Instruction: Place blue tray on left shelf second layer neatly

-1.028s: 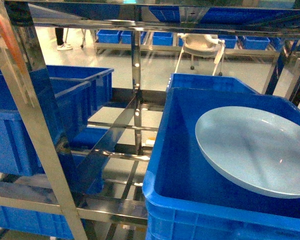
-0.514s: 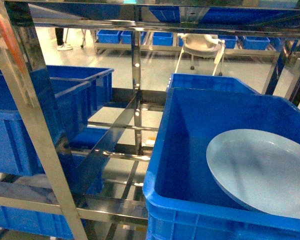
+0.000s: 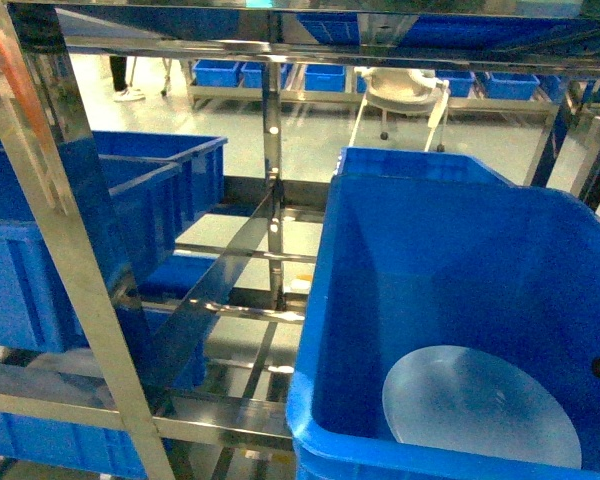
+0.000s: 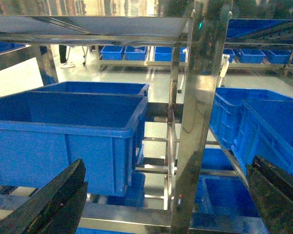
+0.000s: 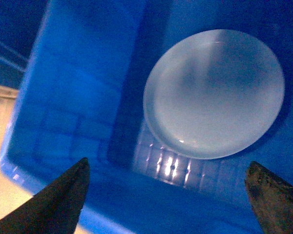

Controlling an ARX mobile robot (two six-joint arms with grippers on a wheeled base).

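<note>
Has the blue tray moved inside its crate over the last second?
Yes. The blue tray has dropped from near the rim of the blue crate down to its floor, shifting toward the crate's near wall.

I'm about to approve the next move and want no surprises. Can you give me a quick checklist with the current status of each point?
1. Round pale-blue plastic tray located: ok, it lies at the bottom of the deep dark-blue plastic crate on the right.
2. Tray on the left shelf's second layer: not ok, it is in the right-hand crate.
3. Right pincer free: ok, open above the tray, holding nothing.
4. Left pincer free: ok, open and empty, facing the steel shelf post.
5. Tray lying flat: cannot tell; the views suggest it may lean on the crate wall.
6. Space on the left shelf: cannot tell, blue crates occupy the visible layer.
</note>
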